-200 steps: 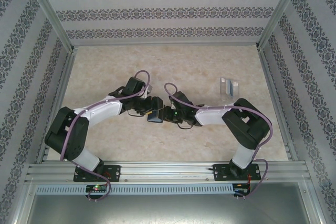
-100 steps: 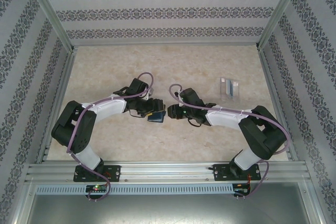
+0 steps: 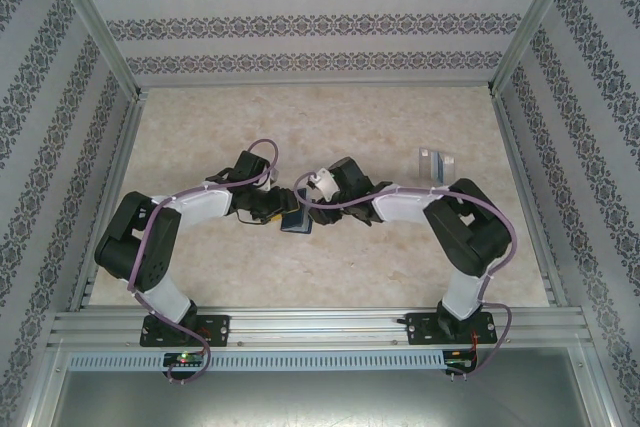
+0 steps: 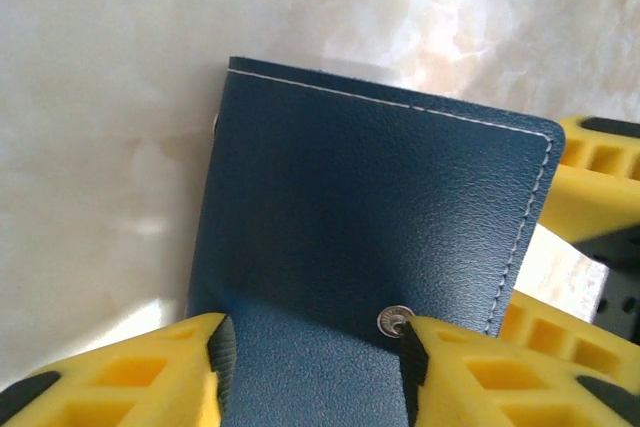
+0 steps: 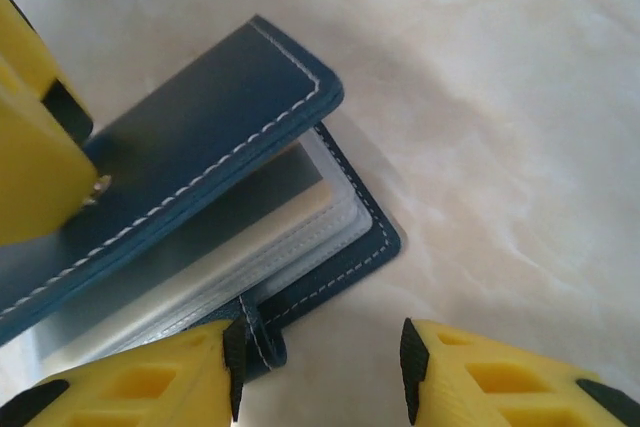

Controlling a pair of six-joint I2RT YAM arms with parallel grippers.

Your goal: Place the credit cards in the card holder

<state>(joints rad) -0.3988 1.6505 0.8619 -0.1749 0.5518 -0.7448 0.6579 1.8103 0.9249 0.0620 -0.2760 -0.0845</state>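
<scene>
Both arms reach in to the middle of the counter (image 3: 330, 127), wrists nearly meeting over the wallet (image 3: 293, 223).

Wallet: dark navy, white stitching, lying mid-counter between the two wrists. It is partly open: the top cover is raised off the lower half, and pale, clear-fronted sleeves (image 5: 250, 237) show in the gap. Cannot tell whether any card sits in them.

Left fingers (image 4: 120, 377): narrowed onto the wallet's top cover, both yellow pads over its outer face, both touching leather. A metal snap stud (image 4: 395, 321) sits right against the tip of one pad. From the right wrist view, one of these fingers rests on the raised cover's outer face.

Right fingers (image 5: 500, 377): apart, nothing clamped. The gap between them is mostly bare counter. The wallet's near corner, with its small strap loop (image 5: 258, 339), touches the inner edge of one finger; the other finger stands clear of the wallet.

Clear plastic box (image 3: 435, 164): upright on the counter, well apart from the wallet, on the right arm's side.
</scene>
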